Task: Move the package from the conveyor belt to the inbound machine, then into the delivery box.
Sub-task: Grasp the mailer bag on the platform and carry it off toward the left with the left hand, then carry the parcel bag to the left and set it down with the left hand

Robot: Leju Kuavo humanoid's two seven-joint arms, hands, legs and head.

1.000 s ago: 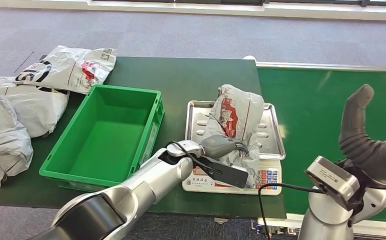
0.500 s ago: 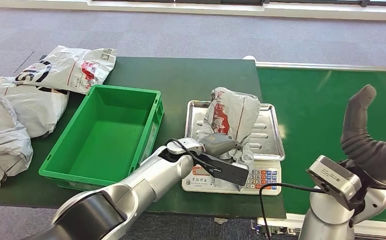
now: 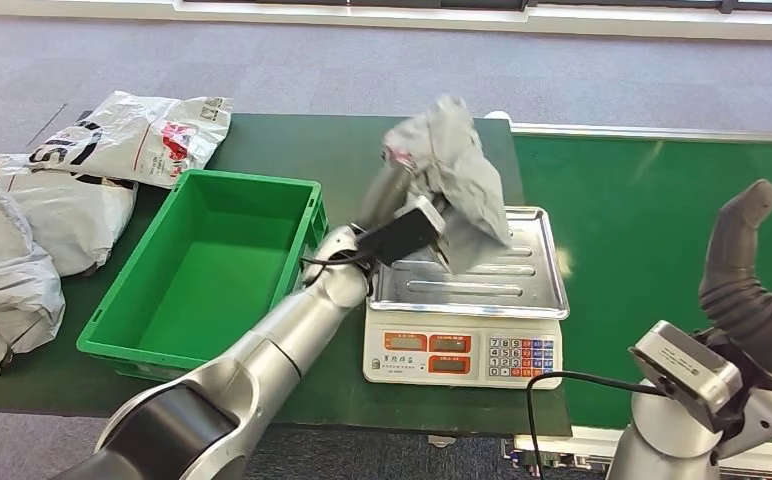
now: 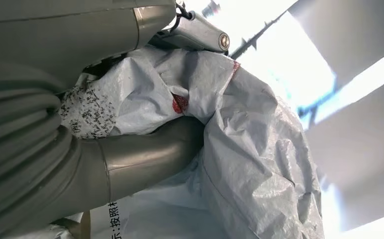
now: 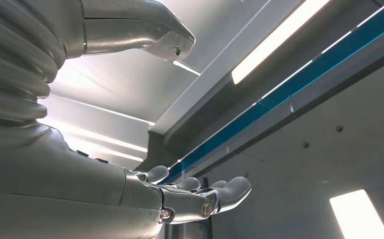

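Note:
My left hand grips a crumpled grey plastic package with red print and holds it in the air above the steel pan of the scale. Up close, the thumb and fingers wrap the package. The green delivery box stands empty just left of the scale. My right hand is raised over the green conveyor belt, palm up; its fingers are apart and nothing lies in them.
Several grey packages lie piled at the left end of the dark green table. The scale's keypad and display face me. A black cable runs by the table's front right corner.
My left hand has lifted the package off the scale pan, up and slightly back; the pan now lies bare. The right hand has drifted a little to the right.

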